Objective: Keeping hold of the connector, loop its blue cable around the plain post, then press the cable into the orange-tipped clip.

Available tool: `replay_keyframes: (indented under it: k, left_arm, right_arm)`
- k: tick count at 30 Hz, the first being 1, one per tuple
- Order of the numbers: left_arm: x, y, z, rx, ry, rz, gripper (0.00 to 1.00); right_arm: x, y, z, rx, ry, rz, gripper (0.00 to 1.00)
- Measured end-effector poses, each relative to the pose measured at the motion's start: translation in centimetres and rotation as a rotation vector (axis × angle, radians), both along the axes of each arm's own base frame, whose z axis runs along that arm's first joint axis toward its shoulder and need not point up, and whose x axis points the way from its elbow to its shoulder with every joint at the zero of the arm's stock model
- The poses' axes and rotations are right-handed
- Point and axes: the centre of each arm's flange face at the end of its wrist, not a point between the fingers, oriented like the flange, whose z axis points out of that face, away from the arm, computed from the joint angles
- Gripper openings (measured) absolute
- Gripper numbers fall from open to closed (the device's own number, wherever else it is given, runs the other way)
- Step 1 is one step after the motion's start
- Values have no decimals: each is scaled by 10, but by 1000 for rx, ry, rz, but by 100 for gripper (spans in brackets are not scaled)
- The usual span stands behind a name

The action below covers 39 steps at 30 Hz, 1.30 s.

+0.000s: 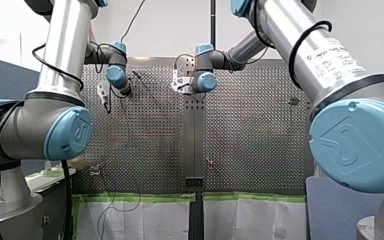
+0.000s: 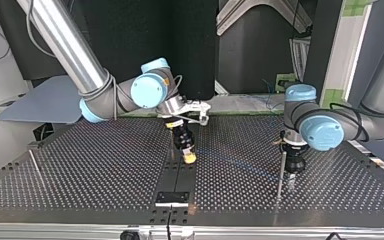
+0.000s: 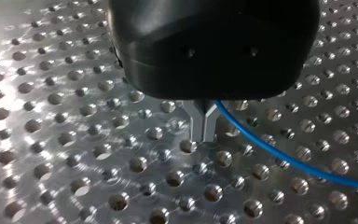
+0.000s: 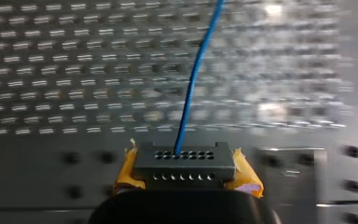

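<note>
Presently your right claw [image 4: 186, 173] is clenched on the connector [image 4: 184, 161] between yellow pads [image 4: 127, 170]; the blue cable [image 4: 193, 79] runs ahead from it over the worktop [image 2: 105, 165]. Your left claw [image 3: 204, 128] has its metal fingers [image 3: 198, 125] pressed together, the cable leaving beside their root — whether pinched, I cannot tell. A thin post [image 2: 281, 170] stands just beside it. Judgement: looping step in hand, no wrap visible. Next, carry the connector round that post, grip unrelaxed.
</note>
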Motion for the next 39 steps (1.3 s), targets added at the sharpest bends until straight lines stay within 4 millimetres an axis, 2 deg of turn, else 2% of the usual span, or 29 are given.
replay_keyframes:
  k: [1,3,5,6,7,8,9,10,11,12,13,14,15,21,27,39]
  left_arm:
    - [0,-1,0,2,1,-3,0]
    - [0,-2,-1,4,2,-7,9]
    - [0,-3,-1,6,4,-10,9]
    - [0,-3,-1,6,4,-11,29]
    - [0,-3,-1,7,5,-12,29]
    - [-1,-3,-2,6,6,-11,39]
    - [-1,-3,-2,6,9,-9,56]
    - [-2,-3,-3,6,14,-5,56]
    - [-2,-2,-3,7,22,2,71]
    - [-3,-1,-4,8,28,8,81]
    - [-4,-1,-4,9,35,16,81]
    - [-6,0,-5,10,46,26,94]
    - [-7,1,-5,11,53,34,100]
    - [-8,0,-7,6,66,31,100]
    - [-8,-5,-7,-19,63,-2,100]
    - [-6,-7,-13,-36,72,-11,100]
  right_arm:
    - [1,0,-8,12,15,-4,0]
    - [1,1,-21,29,36,-13,0]
    - [1,3,-34,42,52,-21,0]
    - [1,3,-38,45,55,-23,0]
    - [1,4,-43,48,58,-26,0]
    - [0,5,-47,50,60,-27,0]
    - [0,5,-50,51,61,-27,0]
    - [-1,6,-54,53,63,-27,0]
    - [-1,7,-58,55,65,-27,0]
    - [-1,9,-61,58,68,-26,0]
    - [-2,10,-66,61,72,-25,0]
    - [-2,11,-68,63,73,-25,0]
    - [-1,12,-69,64,75,-24,0]
    - [0,19,-79,71,83,-17,0]
    - [-2,25,-97,82,78,-16,0]
    - [-3,39,-175,145,132,-48,0]
